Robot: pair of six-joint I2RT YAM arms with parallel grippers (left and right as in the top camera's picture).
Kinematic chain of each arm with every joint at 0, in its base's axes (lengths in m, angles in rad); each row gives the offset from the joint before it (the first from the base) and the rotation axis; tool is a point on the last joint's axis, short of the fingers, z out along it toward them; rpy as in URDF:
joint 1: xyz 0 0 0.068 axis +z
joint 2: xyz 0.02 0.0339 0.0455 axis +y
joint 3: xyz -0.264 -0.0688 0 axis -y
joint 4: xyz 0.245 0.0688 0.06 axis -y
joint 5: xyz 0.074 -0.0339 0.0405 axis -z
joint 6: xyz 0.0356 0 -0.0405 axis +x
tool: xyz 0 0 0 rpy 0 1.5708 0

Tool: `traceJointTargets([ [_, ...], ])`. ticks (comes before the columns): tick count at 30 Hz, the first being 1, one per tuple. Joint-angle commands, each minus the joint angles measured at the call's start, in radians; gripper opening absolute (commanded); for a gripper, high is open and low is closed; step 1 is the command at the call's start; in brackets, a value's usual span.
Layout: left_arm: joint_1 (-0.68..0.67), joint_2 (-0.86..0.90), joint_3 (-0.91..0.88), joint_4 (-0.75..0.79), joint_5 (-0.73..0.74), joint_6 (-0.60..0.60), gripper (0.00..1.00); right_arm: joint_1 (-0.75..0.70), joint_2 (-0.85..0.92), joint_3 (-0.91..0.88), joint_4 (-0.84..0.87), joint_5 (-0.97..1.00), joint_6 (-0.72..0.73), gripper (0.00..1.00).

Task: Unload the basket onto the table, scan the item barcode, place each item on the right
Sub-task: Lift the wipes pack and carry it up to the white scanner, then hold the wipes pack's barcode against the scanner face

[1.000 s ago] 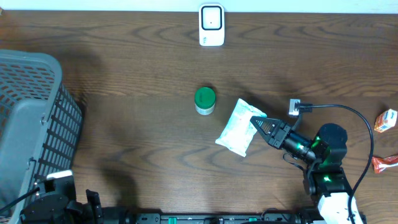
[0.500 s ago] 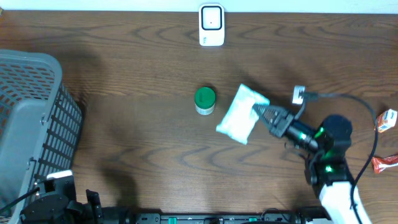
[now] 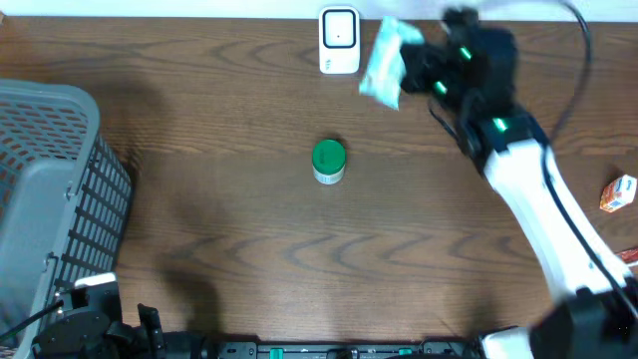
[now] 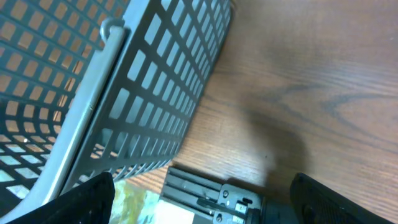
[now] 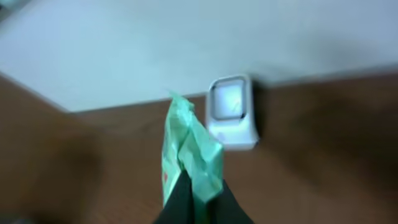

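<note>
**Right fingers hold the pack beside the scanner**

The right fingers (image 5: 177, 208) are closed tight on the lower edge of the pack (image 5: 189, 155). In the right wrist view the two dark tips meet on the thin, pale green wrapper, and the pack stands up from them, a little crumpled. This view is blurred, so I cannot read any print on the pack. The scanner (image 5: 231, 112) is just behind the pack and slightly to the right of it, with its light window turned toward the camera.

From overhead, the pack (image 3: 382, 62) is in the air at the far edge of the desk (image 3: 219, 120), just beside the scanner (image 3: 339, 40) on its right side. Whether the two touch, I cannot tell. The right arm (image 3: 528, 189) reaches across the desk to this place.

The left fingers (image 4: 87, 199) are spread wide and hold nothing. Only their dark tips show at the bottom corners of the left wrist view, close to the wall of the basket (image 4: 143, 93).

The basket (image 3: 50, 199) is gray, with grid walls, and stands at the left side of the desk. What is in it, I cannot tell from these views. A jar (image 3: 328, 161) with a green lid stands upright near the middle of the desk, well apart from the pack. A small box (image 3: 619, 192) lies at the right edge.
</note>
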Motion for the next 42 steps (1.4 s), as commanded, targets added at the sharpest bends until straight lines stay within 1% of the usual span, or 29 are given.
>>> traceJointTargets([
  [1,0.005,-0.006,0.003,-0.003,-0.005,0.006,0.90,0.080,0.142,0.233,-0.035,0.352,-0.280,0.01],
  [5,0.005,-0.006,0.003,-0.003,-0.005,0.006,0.90,0.136,0.298,0.396,-0.013,0.485,-0.438,0.02],
  [7,0.005,-0.006,0.003,-0.003,-0.005,0.006,0.90,0.160,0.388,0.456,0.049,0.539,-0.517,0.02],
  [13,0.005,-0.006,0.003,-0.003,-0.005,0.006,0.90,0.196,0.541,0.476,0.298,0.708,-0.718,0.02],
  [18,0.005,-0.006,0.003,-0.003,-0.005,0.006,0.90,0.225,0.633,0.476,0.498,0.737,-0.872,0.02],
  [23,0.005,-0.006,0.003,-0.003,-0.005,0.006,0.90,0.228,0.706,0.476,0.629,0.736,-0.893,0.02],
  [28,0.005,-0.006,0.003,-0.003,-0.005,0.006,0.90,0.227,0.785,0.477,0.688,0.687,-0.895,0.02],
  [30,0.005,-0.006,0.003,-0.003,-0.005,0.006,0.90,0.227,0.819,0.478,0.710,0.643,-0.914,0.02],
  [33,0.005,-0.006,0.003,-0.003,-0.005,0.006,0.90,0.232,0.869,0.478,0.742,0.631,-0.951,0.01],
  [36,0.005,-0.006,0.003,-0.003,-0.005,0.006,0.90,0.239,0.901,0.478,0.743,0.631,-0.978,0.01],
  [42,0.005,-0.006,0.003,-0.003,-0.005,0.006,0.90,0.253,0.901,0.480,0.723,0.632,-0.991,0.01],
])
